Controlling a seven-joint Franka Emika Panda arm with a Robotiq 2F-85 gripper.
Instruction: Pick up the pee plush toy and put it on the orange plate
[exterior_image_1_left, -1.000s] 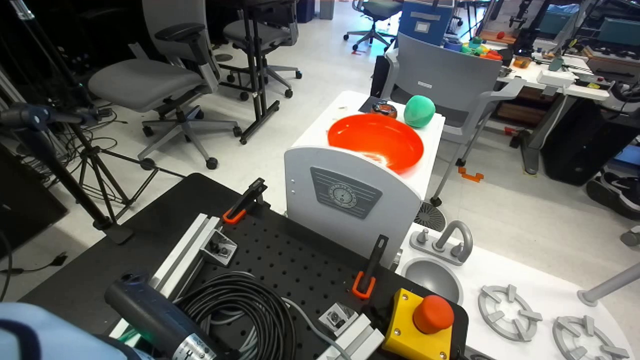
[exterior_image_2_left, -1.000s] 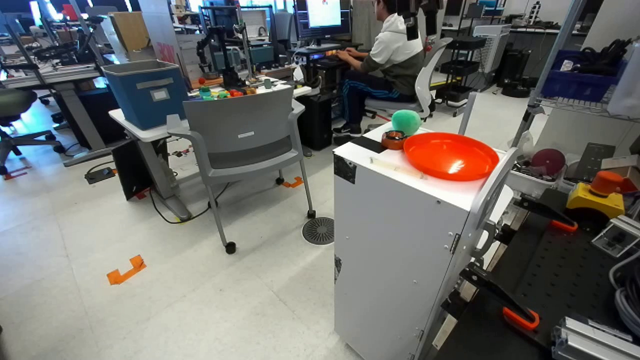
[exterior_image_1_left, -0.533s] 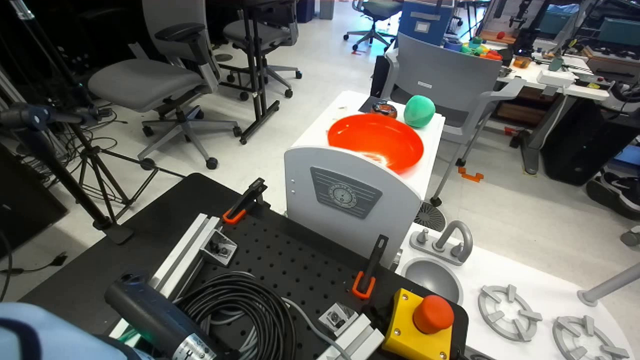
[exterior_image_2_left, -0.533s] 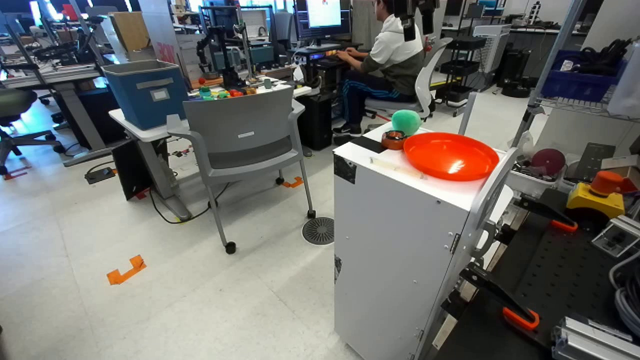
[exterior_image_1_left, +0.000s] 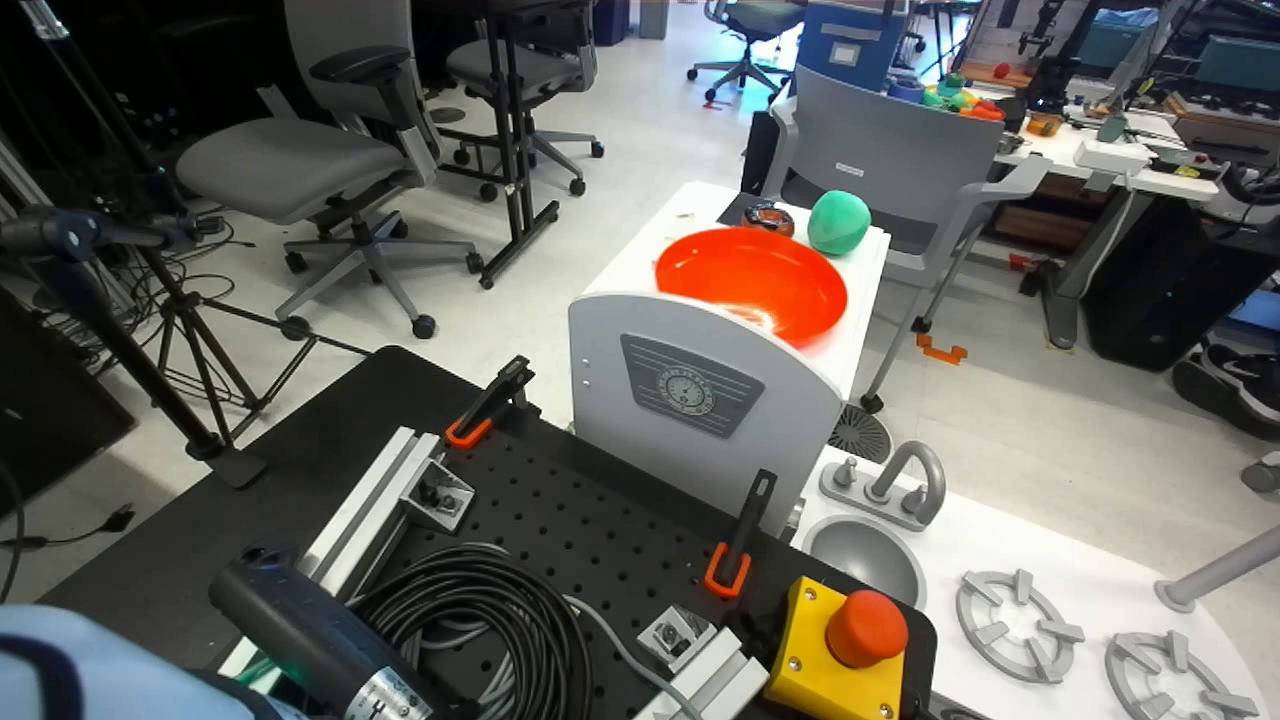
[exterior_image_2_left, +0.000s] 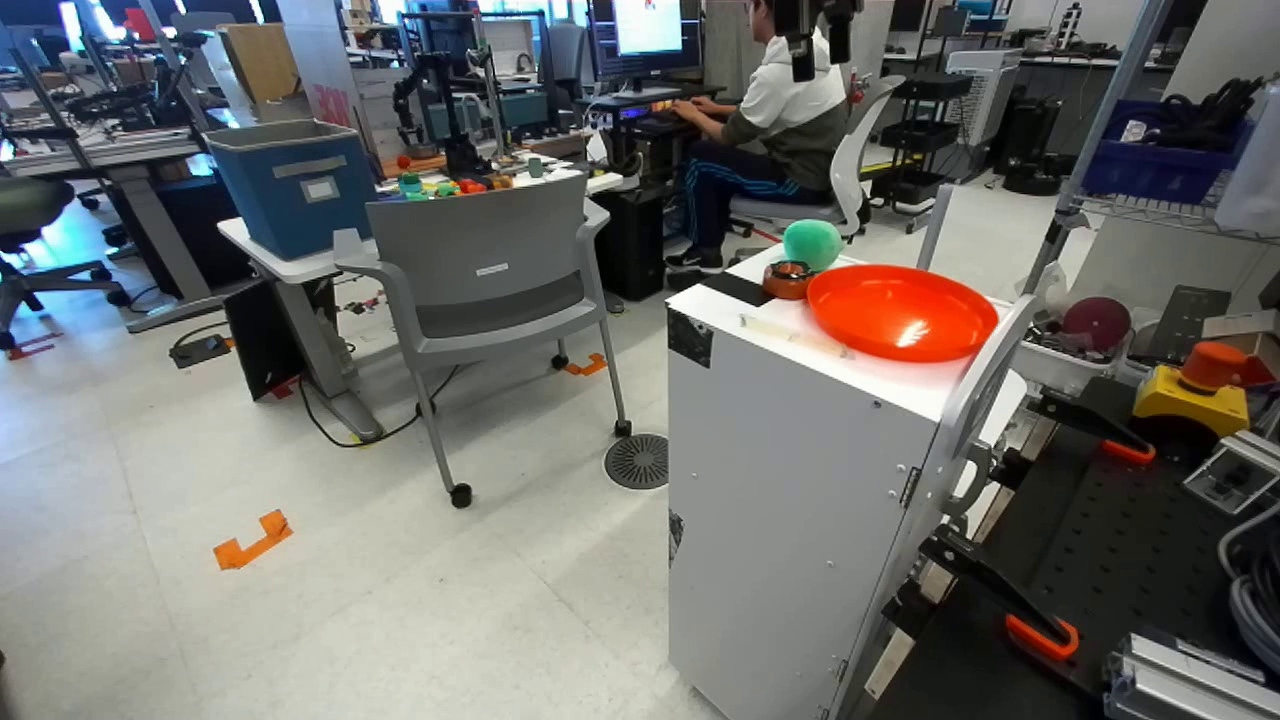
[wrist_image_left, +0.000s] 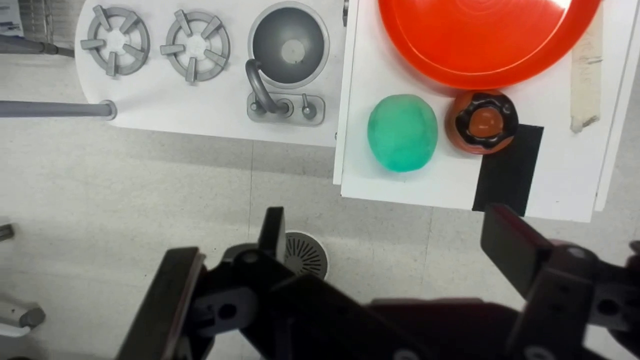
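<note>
The pee plush toy (wrist_image_left: 402, 132) is a round green ball on the white cabinet top. It also shows in both exterior views (exterior_image_1_left: 839, 222) (exterior_image_2_left: 812, 244), beside the orange plate. The orange plate (wrist_image_left: 480, 45) is shallow and bright orange and lies on the same top; it shows in both exterior views (exterior_image_1_left: 750, 275) (exterior_image_2_left: 900, 315). The plate looks empty. My gripper (wrist_image_left: 384, 220) is open with nothing between its fingers. In the wrist view the green ball lies beyond the fingertips, between their lines. In an exterior view the gripper (exterior_image_2_left: 821, 65) hangs high above the cabinet, at the top edge.
A brown and black donut-like toy (wrist_image_left: 482, 122) sits close beside the green ball and the plate. A black patch (wrist_image_left: 510, 170) lies on the cabinet top (wrist_image_left: 565, 170). The toy sink (wrist_image_left: 289, 42) and faucet stand alongside. A grey chair (exterior_image_1_left: 880, 150) stands close to the cabinet.
In an exterior view my gripper has moved slightly to the left, still high up. The green ball, the plate and the donut-like toy have not moved.
</note>
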